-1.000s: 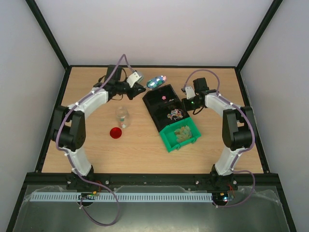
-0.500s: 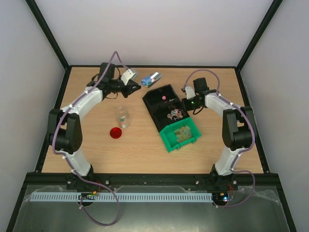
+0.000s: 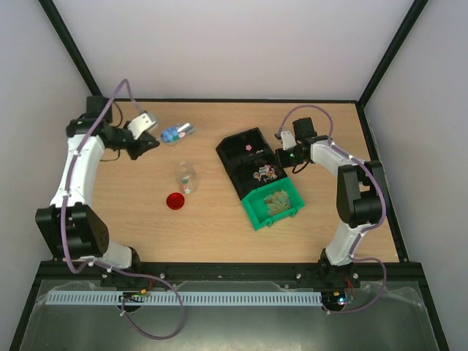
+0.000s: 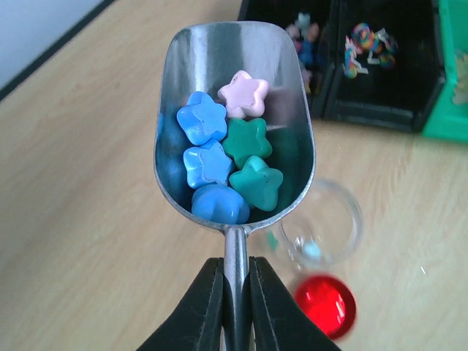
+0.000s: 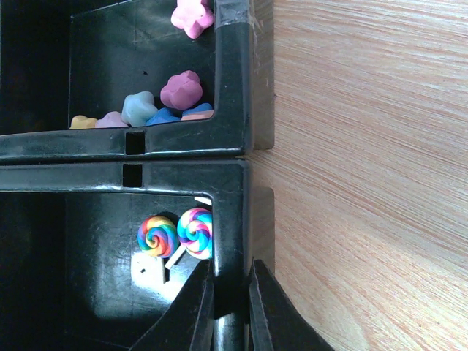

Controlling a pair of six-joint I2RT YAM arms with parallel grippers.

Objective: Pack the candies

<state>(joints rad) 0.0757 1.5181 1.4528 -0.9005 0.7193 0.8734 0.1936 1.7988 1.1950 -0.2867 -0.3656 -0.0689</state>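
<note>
Woodgrain table (image 3: 219,227) | left gripper (image 4: 235,267) clamps metal scoop (image 4: 219,58) — star candies (image 4: 219,164) | right gripper (image 5: 230,281) pinches bin (image 5: 230,157)

Silver scoop (image 4: 235,88) carries blue, teal, pink candies (image 4: 227,157); red lid (image 4: 325,306); black bin (image 5: 231,170).

Readable text, labels, numbers: none found. Checked: scoop (image 4: 234,51), candies (image 4: 223,157), black bins (image 5: 228,157), red lid (image 4: 325,306), all with plain faces. Markings on the arms (image 3: 73,168) are perhaps too small to read from the top view.
</note>
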